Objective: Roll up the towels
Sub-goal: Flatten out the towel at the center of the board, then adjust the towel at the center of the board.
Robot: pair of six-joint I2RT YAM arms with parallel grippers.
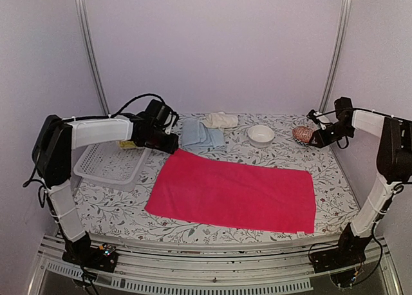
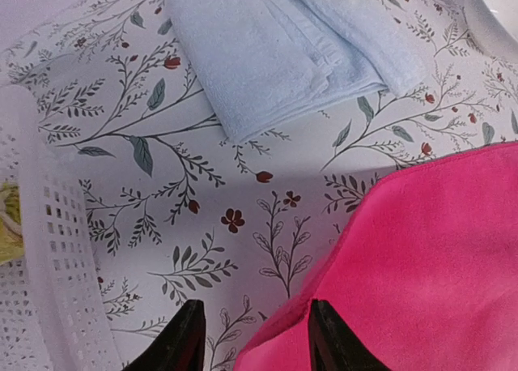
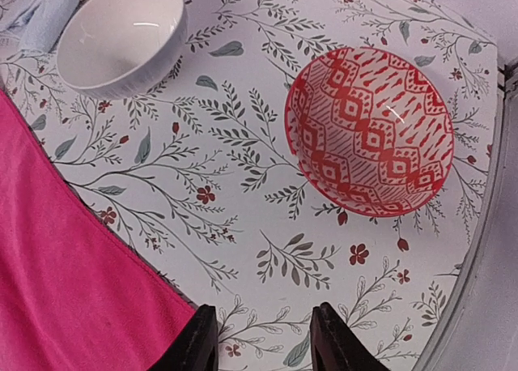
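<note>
The pink towel (image 1: 232, 192) lies flat mid-table. The left gripper (image 2: 255, 339), spread, hangs over its far-left corner; closing low could pinch the cover (image 2: 243, 217) too. The right gripper (image 3: 263, 339), also spread, hovers near the red bowl (image 3: 368, 132) and might knock it.

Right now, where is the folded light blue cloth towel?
In the top view the light blue towel lies at the back, left of centre, between the left gripper and a crumpled cream towel, beyond a corner of the hot pink towel.
</note>
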